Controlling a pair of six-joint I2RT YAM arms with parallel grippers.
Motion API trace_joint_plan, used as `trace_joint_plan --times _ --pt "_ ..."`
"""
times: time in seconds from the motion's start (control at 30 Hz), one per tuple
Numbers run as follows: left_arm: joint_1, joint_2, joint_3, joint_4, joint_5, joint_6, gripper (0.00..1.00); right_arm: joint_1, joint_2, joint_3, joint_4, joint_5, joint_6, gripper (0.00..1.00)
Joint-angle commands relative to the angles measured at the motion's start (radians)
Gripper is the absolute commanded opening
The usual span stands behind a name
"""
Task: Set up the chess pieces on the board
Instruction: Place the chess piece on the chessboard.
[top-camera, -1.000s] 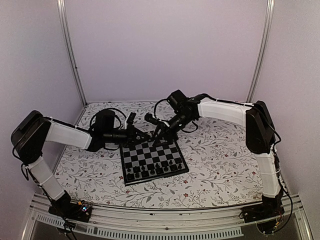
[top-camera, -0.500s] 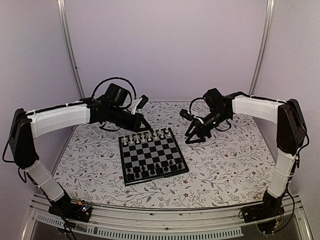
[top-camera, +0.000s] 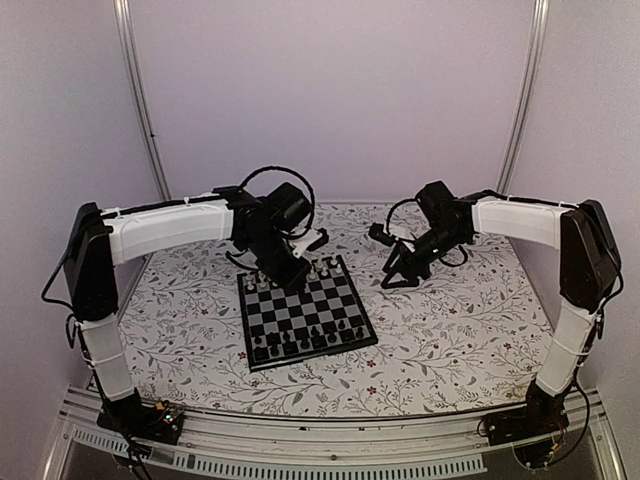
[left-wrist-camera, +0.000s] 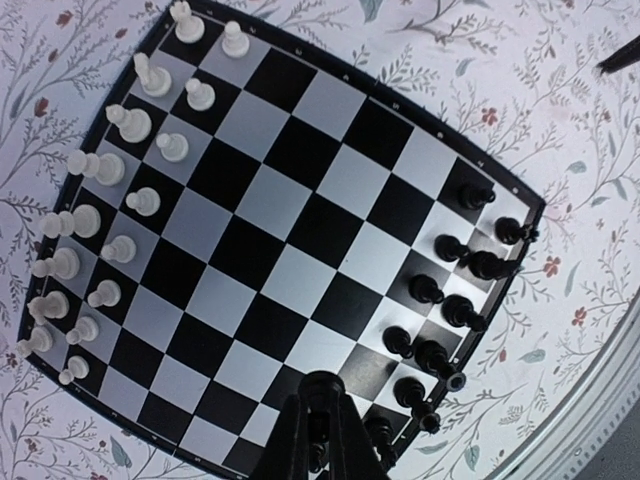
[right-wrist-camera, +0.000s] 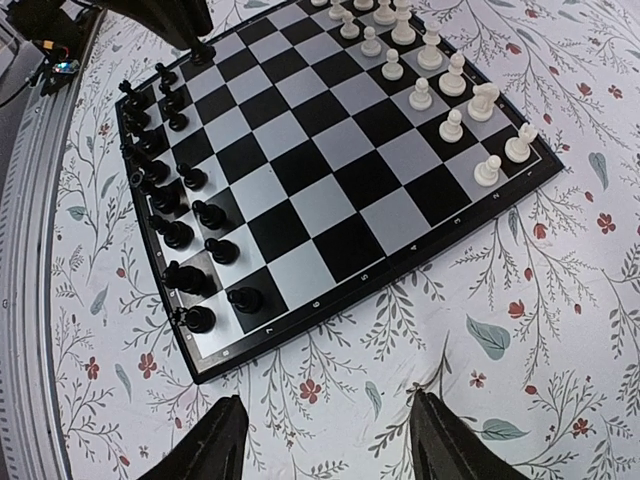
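**A:** Chess pieces (left-wrist-camera: 145, 200): where do they stand, and what are the jaws doing?

**B:** The left jaws are closed. In the left wrist view their two fingers (left-wrist-camera: 295, 445) run together into a single tip, and a black piece is pinched there. That tip hangs over the middle of the board (left-wrist-camera: 300, 205).

**A:** And the right jaws?

**B:** They are spread wide. Their fingers (right-wrist-camera: 218, 445) sit well apart at the bottom of the right wrist view, with only the flowered desk (right-wrist-camera: 520, 330) between them. They hang above the desk just right of the board and touch nothing.

**A:** So where are the pieces?

**B:** All the ones I can see, except the one in the left jaws, are on the board. The white pieces (left-wrist-camera: 128, 122) fill the two far rows, eight in each, and stand upright. The black pieces crowd the two near rows less evenly. A few are partly hidden behind the left fingers, so I cannot count them. The squares between the two colours are bare.

**A:** And further out?

**B:** The board lies flat in the middle of the desk, turned slightly. The left arm (top-camera: 165, 228) reaches in from the far left. The right arm (top-camera: 520, 218) bends in from the right and ends near the board's far right corner.
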Motion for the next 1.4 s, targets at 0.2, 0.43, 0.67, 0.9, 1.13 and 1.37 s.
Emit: trace_joint_plan --times 0.2,0.43,0.67,0.9,1.13,1.37 --pt "-0.07 0.127 0.069 -0.178 -0.074 0.038 0.07 -0.002 -0.058 -0.033 0.039 0.097 -0.022 0.58" --pt "-0.084 0.148 0.046 -0.171 -0.058 0.019 0.08 -0.003 -0.054 -0.035 0.04 0.109 -0.027 0.59" --pt "-0.096 0.162 0.037 -0.153 -0.016 0.012 0.09 -0.003 -0.052 -0.036 0.038 0.109 -0.029 0.59" --pt "-0.102 0.181 0.026 -0.148 0.004 0.012 0.09 -0.003 -0.05 -0.039 0.037 0.107 -0.032 0.59" --pt "-0.103 0.195 0.012 -0.151 0.028 0.011 0.09 -0.002 -0.043 -0.039 0.036 0.106 -0.034 0.59" --pt "-0.107 0.204 0.002 -0.143 0.029 0.006 0.1 -0.003 -0.039 -0.038 0.034 0.101 -0.035 0.59"
